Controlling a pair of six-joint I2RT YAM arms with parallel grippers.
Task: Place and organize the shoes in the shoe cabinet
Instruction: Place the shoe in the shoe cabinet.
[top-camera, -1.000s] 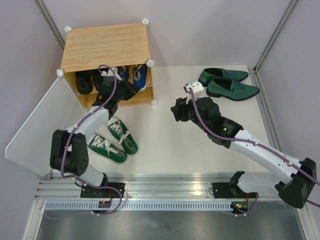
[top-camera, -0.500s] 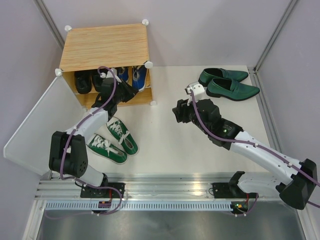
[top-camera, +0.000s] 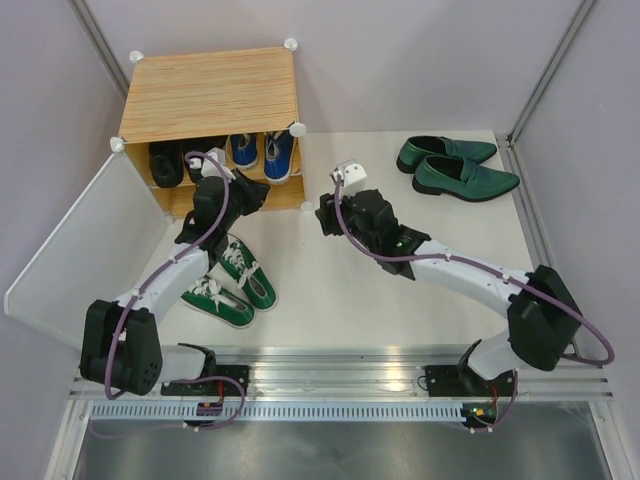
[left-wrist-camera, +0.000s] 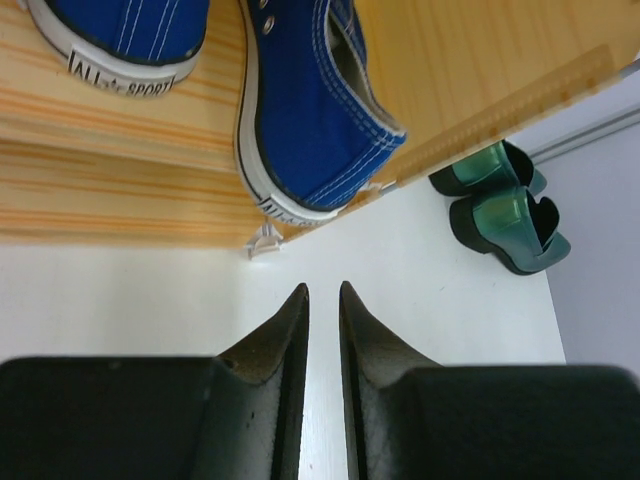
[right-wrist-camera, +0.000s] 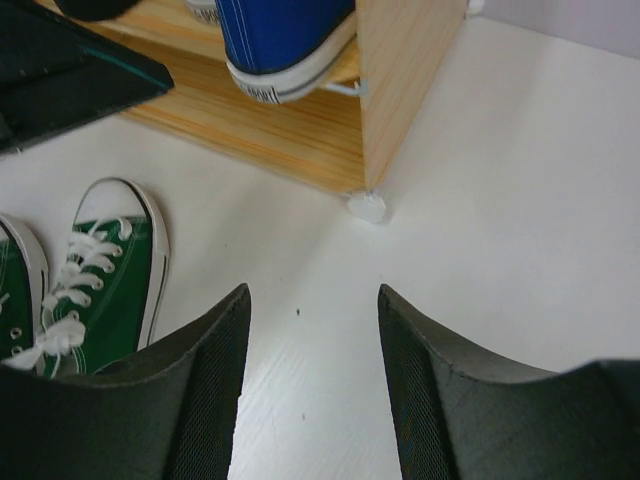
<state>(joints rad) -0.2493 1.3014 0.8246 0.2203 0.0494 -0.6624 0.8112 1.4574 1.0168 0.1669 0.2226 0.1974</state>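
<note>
The wood-grain shoe cabinet stands at the far left with its frosted door swung open. The black boots and the blue sneakers sit side by side on one shelf inside it. My left gripper is shut and empty, just in front of the cabinet below the blue sneakers. The green sneakers lie on the table under my left arm. The dark-green loafers lie at the far right. My right gripper is open and empty near the cabinet's right front corner.
The right wrist view shows a green sneaker at the left and the cabinet's white foot connector ahead of the fingers. The left arm's dark body is at its top left. The loafers show in the left wrist view.
My left gripper has drawn back out of the cabinet, leaving the blue sneakers on the shelf. My right arm has swung left toward the cabinet's right front corner.
</note>
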